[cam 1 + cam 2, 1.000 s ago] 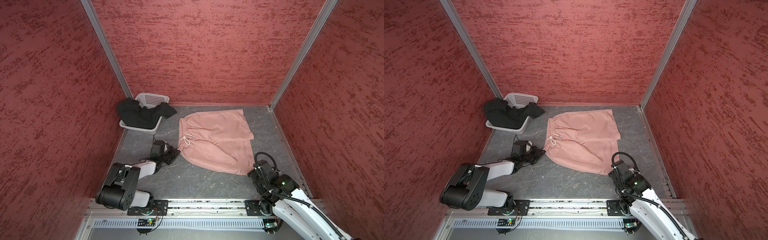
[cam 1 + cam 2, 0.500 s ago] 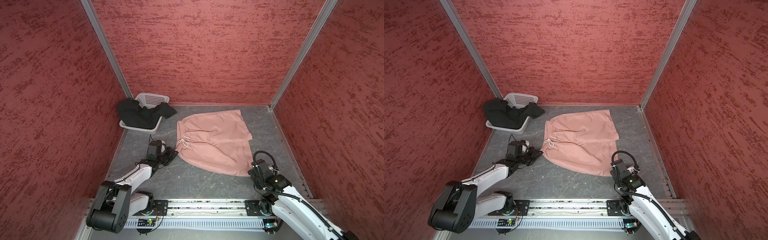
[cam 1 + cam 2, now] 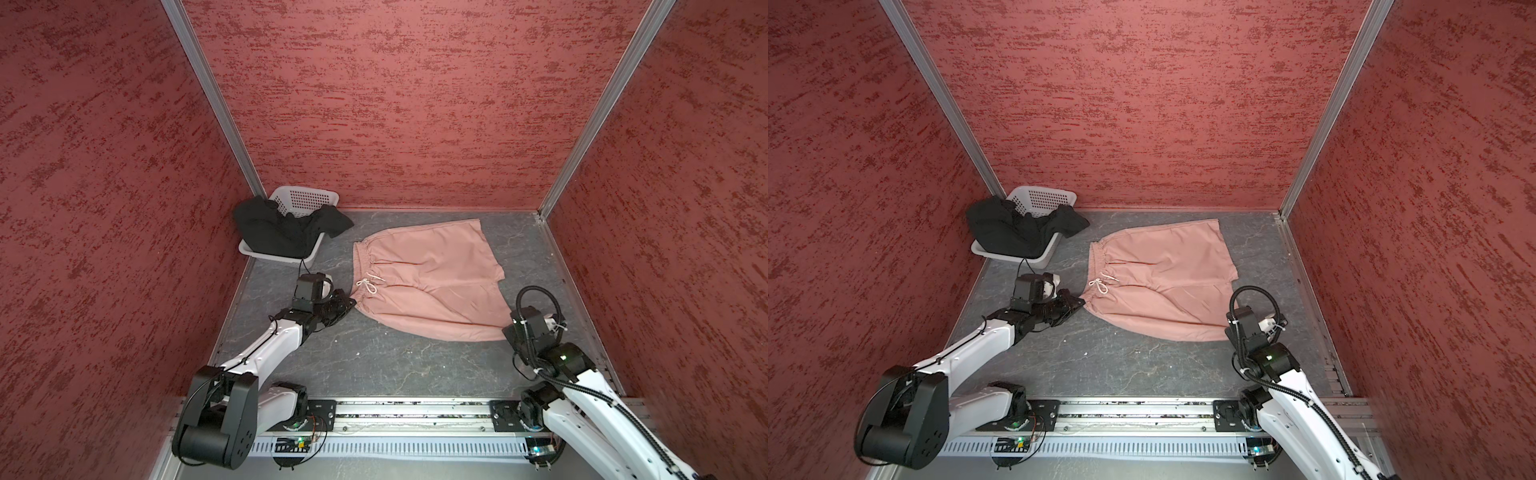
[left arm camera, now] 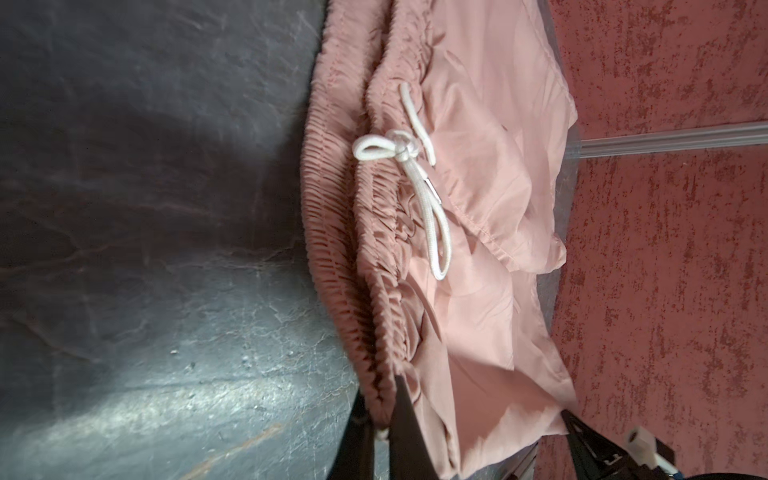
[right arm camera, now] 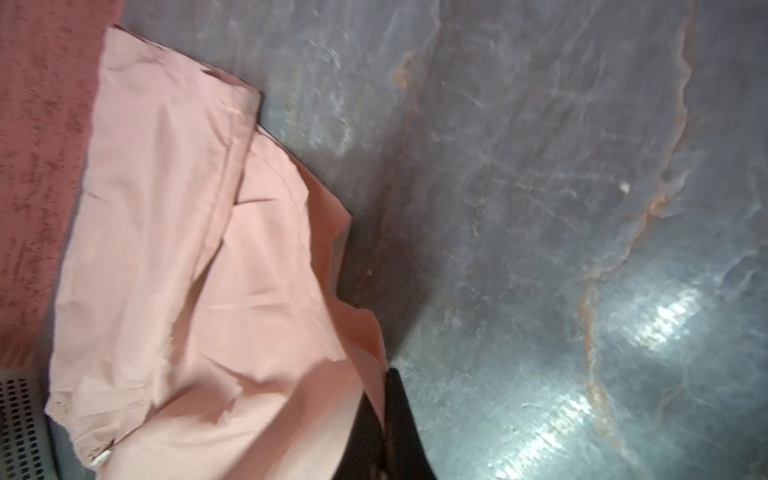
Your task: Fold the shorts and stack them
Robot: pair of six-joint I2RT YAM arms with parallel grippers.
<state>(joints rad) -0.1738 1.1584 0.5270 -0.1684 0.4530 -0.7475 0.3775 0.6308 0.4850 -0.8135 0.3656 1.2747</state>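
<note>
Red textured walls are boxing in a grey marbled tabletop [image 3: 395, 365], and the pink shorts [image 3: 428, 282] are lying flat at its middle, waistband [image 4: 332, 232] pointing to 9 o'clock and hems to 3 o'clock. Your left gripper [image 4: 384, 419] is pinching the waistband's near corner, at 7 o'clock of the garment. Your right gripper [image 5: 384, 411] is clamping the near hem corner at 5 o'clock. The black shorts [image 3: 282, 230] are slumping over a white basket [image 3: 307, 193] in the 10 o'clock corner.

You are dealing with thin, light, limp cloth that is probably going to slide easily on this smooth surface and sag between grips. I judge the gathered elastic and the stitched hem corners are giving you the firmest holds. The white drawstring [image 4: 399, 145] is sitting tied in a bow, and its loose ends are liable to snag. No brand, label or writing is showing legibly on either pair.
</note>
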